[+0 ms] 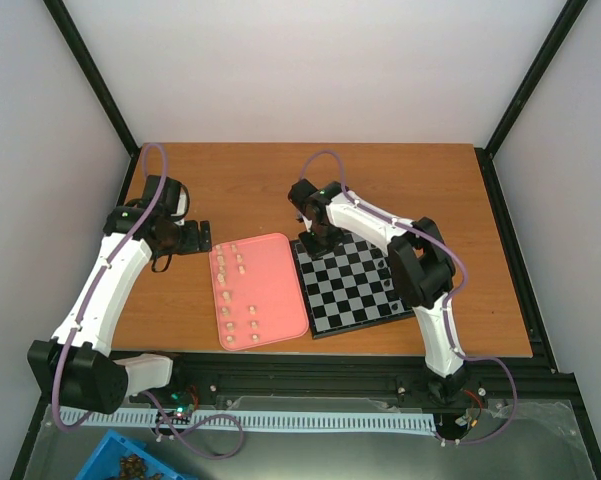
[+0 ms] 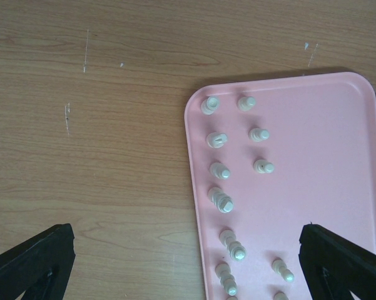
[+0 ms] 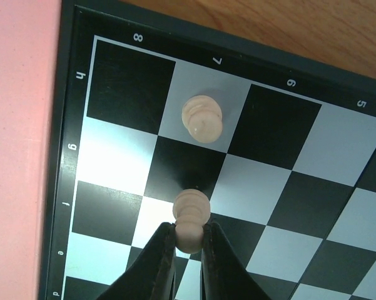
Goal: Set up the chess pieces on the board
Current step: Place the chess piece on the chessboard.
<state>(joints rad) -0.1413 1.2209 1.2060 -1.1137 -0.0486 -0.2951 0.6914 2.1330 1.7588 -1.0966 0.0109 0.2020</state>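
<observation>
One cream chess piece (image 3: 190, 215) is pinched in the closed right pincer (image 3: 189, 236) over the board (image 3: 281, 134), near its far left corner. Its round end pokes out past the fingertips (image 3: 166, 250). The rest shows too, but I cannot tell if it touches a square. Another piece (image 3: 202, 117) stands upright on a white square (image 3: 233, 94) just ahead. More chess pieces (image 2: 220, 170) stand in two rows along the pink tray (image 2: 325, 144), just beside the board. The lowest ones are cut off. The left pincer (image 1: 202, 238) hangs wide open over the counter (image 2: 100, 137)
</observation>
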